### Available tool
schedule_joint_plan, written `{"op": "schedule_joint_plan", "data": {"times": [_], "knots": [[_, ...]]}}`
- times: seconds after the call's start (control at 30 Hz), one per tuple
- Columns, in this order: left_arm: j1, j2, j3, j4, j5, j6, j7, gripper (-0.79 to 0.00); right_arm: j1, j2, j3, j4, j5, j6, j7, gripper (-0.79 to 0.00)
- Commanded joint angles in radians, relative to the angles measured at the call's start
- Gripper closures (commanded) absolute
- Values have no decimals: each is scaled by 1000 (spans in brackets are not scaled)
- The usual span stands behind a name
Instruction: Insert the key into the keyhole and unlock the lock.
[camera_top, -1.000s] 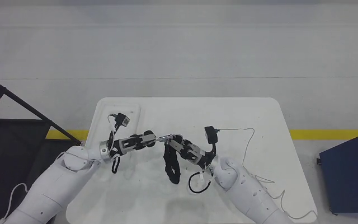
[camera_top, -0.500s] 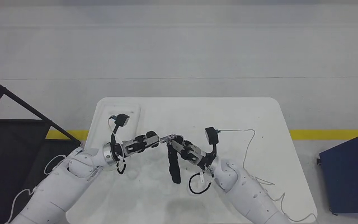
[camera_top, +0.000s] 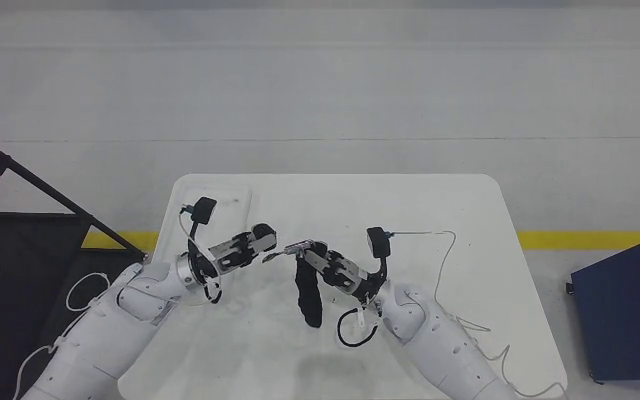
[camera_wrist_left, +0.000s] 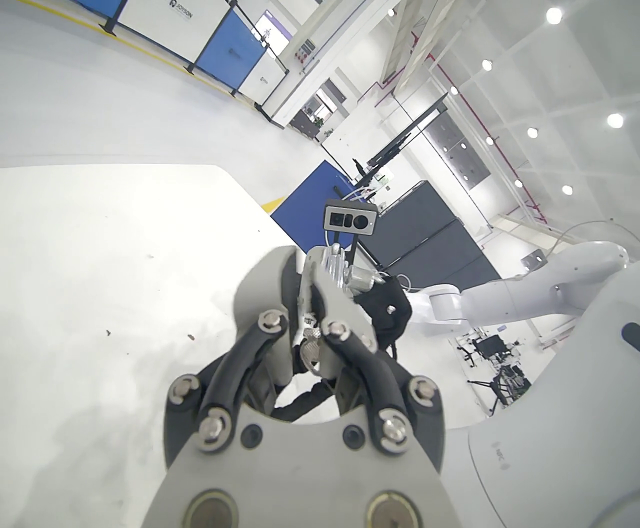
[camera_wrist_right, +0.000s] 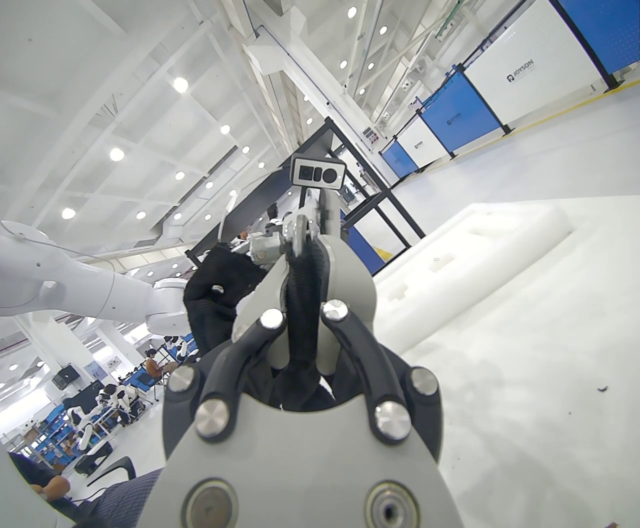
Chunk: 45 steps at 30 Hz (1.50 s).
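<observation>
Left gripper (camera_top: 266, 242): held above the table (camera_top: 440, 215), left of its middle; the fingers are opening and hold nothing.
Key (camera_wrist_left: 327, 265): silver, stuck in the lock's metal end, with its bow pointing back toward the left fingers.
Right gripper (camera_top: 303, 250): just beside the left one, near the middle of the table. Its fingers are closed on the lock close behind the metal end.
Lock (camera_top: 309, 295): a black strap-like body with a silver metal end. The held end is raised, and the rest droops below the right gripper toward the robot's side.
Foam tray (camera_top: 228, 196): white, with cut-out pockets, at the table's far left corner, close to the left gripper.
</observation>
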<state>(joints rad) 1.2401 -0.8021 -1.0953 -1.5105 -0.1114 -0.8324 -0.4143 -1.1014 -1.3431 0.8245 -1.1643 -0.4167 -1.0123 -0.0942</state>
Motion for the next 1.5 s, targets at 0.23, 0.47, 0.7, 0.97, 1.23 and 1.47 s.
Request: {"op": "schedule_joint_plan", "data": {"times": [0.23, 0.47, 0.7, 0.97, 1.23, 1.47], "knots": [[-5, -9, -41, 45, -53, 9, 30, -785, -2, 3, 47, -4, -29, 21, -15, 0], [9, 5, -46, 2, -360, 69, -296, -785, -13, 4, 97, -40, -61, 104, -50, 0], [-3, -1, -61, 1, -226, -87, -339, -785, 1, -1, 110, -70, -23, 123, -24, 0], [-45, -31, -24, -3, -94, -180, -271, -785, 35, -12, 102, -48, 36, 121, 26, 0], [-64, -55, 4, 29, -53, -180, -234, -785, 92, -31, 71, -6, 112, 150, 101, 0], [-75, -66, -4, 57, -52, -180, -223, -785, 154, -57, 29, 48, 126, 192, 131, 0]]}}
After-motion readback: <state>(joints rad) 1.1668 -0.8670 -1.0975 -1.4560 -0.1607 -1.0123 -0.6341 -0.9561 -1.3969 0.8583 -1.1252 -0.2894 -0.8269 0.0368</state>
